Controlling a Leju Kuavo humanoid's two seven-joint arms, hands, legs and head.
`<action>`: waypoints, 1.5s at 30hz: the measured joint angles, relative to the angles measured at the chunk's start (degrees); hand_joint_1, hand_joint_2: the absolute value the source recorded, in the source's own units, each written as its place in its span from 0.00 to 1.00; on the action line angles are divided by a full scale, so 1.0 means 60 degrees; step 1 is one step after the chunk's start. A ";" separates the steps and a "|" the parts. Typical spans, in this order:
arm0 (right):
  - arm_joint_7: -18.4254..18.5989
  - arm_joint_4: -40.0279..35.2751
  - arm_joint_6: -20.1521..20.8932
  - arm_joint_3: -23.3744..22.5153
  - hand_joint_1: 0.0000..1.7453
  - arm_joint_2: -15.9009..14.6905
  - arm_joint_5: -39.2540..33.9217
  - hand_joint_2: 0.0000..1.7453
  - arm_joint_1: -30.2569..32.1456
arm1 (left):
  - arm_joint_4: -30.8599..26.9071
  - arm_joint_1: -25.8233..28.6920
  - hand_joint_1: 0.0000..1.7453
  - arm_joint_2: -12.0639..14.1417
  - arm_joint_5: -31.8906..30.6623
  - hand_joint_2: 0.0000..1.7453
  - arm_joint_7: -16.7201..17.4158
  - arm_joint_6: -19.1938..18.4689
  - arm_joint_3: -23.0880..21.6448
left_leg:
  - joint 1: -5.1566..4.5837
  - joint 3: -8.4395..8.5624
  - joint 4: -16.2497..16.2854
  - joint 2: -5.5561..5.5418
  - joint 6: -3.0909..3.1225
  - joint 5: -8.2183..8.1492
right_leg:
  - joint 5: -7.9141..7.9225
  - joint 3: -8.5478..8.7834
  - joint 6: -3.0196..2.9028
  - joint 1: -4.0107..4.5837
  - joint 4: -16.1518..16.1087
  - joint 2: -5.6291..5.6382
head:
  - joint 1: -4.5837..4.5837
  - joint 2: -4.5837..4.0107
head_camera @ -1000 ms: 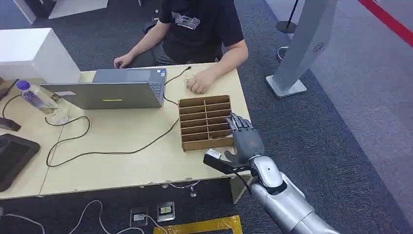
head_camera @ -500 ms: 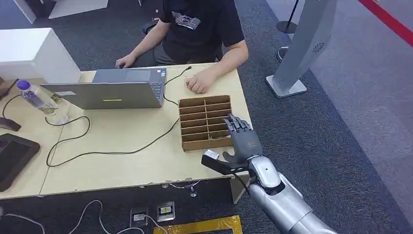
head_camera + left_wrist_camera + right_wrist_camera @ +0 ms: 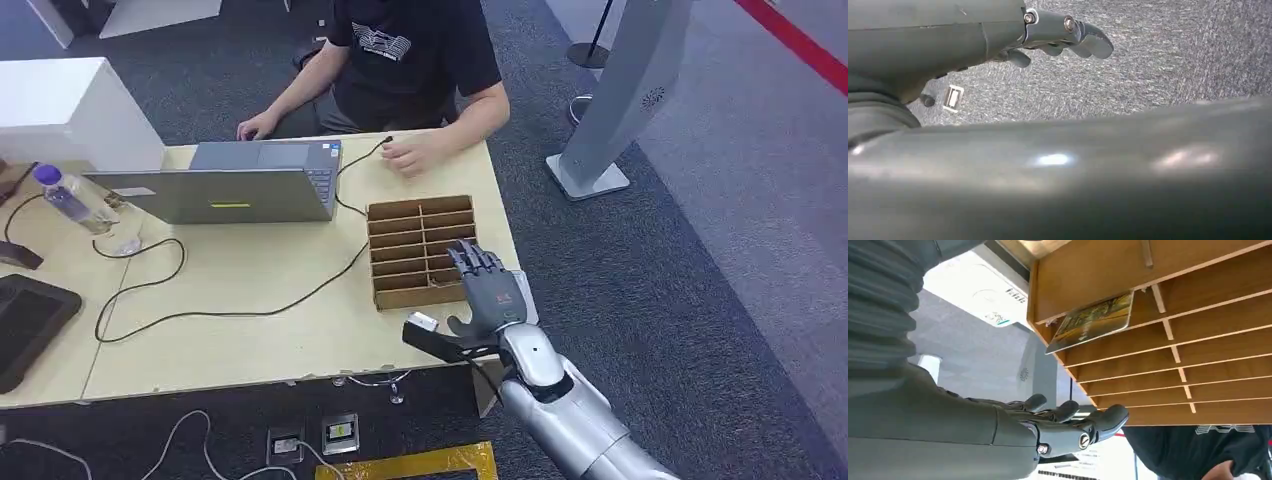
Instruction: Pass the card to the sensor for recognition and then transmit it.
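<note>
You have barely started: the card [image 3: 1091, 322] sits in the end slot of the wooden slotted rack [image 3: 420, 250], ungrasped, with sensing and handover ahead. Your right hand [image 3: 487, 285] hovers at the rack's 5 o'clock corner, fingers spread, holding nothing. Your left hand [image 3: 1063, 37] hangs empty, fingers loosely curled.
</note>
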 joint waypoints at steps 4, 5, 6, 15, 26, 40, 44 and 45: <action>-0.0047 0.0106 -0.0033 -0.0004 0.00 0.0087 0.0040 1.00 -0.0001 | 0.0000 0.0000 0.00 -0.0004 -0.0011 0.00 0.0000 0.0000 0.0000 | 0.0000 0.0000 0.0000 0.0000 0.0000 0.0000 | 0.0000 0.0000 0.0000 0.0000 0.0000 0.0000 | 0.0000 0.0000; -0.0055 0.0135 -0.0033 -0.0004 0.00 0.0109 0.0058 1.00 -0.0001 | 0.0000 0.0000 0.00 -0.0004 -0.0011 0.00 0.0000 0.0000 0.0000 | 0.0000 0.0000 0.0000 0.0000 0.0000 0.0000 | 0.0000 -0.0001 0.0000 0.0000 0.0000 0.0000 | 0.0000 0.0000; -0.0062 0.0149 -0.0033 -0.0004 0.00 0.0124 0.0066 1.00 0.0000 | 0.0000 0.0000 0.00 -0.0004 -0.0011 0.00 0.0000 0.0000 0.0000 | 0.0000 0.0000 0.0000 0.0000 0.0000 0.0000 | 0.0000 -0.0001 0.0000 0.0000 0.0000 0.0000 | 0.0000 0.0000; -0.0164 0.0346 -0.0069 -0.0004 0.00 0.0222 0.0138 1.00 -0.0046 | 0.0000 0.0000 0.00 -0.0007 -0.0029 0.00 0.0000 0.0000 -0.0004 | 0.0000 0.0000 0.0000 0.0000 0.0000 0.0000 | 0.0000 0.0000 0.0000 0.0000 0.0000 -0.0001 | 0.0000 0.0000; -0.0397 0.0838 -0.0036 -0.0007 1.00 0.0455 0.0135 1.00 -0.0165 | 0.0000 -0.0002 0.00 -0.0007 -0.0084 0.00 0.0000 -0.0011 -0.0022 | 0.0000 0.0000 0.0000 0.0000 0.0000 0.0000 | 0.0000 -0.0002 0.0000 0.0000 0.0000 0.0000 | 0.0000 0.0000; -0.0579 0.1067 0.0029 -0.0015 1.00 0.0528 -0.0142 1.00 -0.0296 | 0.0000 -0.0002 0.00 -0.0004 -0.0087 0.00 0.0000 -0.0015 -0.0029 | 0.0000 0.0002 0.0000 0.0001 0.0000 0.0000 | 0.0000 0.0000 -0.0001 0.0000 -0.0001 0.0000 | 0.0000 0.0000; -0.0652 0.1093 -0.0040 -0.0015 1.00 0.0528 -0.0179 1.00 -0.0294 | 0.0000 -0.0002 0.00 -0.0004 -0.0080 0.00 0.0000 -0.0007 -0.0029 | 0.0000 0.0002 0.0000 0.0001 0.0000 0.0000 | 0.0000 0.0000 -0.0001 0.0000 0.0000 0.0000 | 0.0000 0.0000; -0.0667 0.1107 -0.0055 -0.0015 1.00 0.0528 -0.0179 1.00 -0.0294 | 0.0000 -0.0002 0.00 -0.0004 -0.0080 0.00 0.0000 -0.0007 -0.0029 | 0.0000 0.0002 0.0000 0.0001 0.0000 0.0000 | 0.0000 0.0000 -0.0001 0.0000 0.0000 0.0000 | 0.0000 0.0000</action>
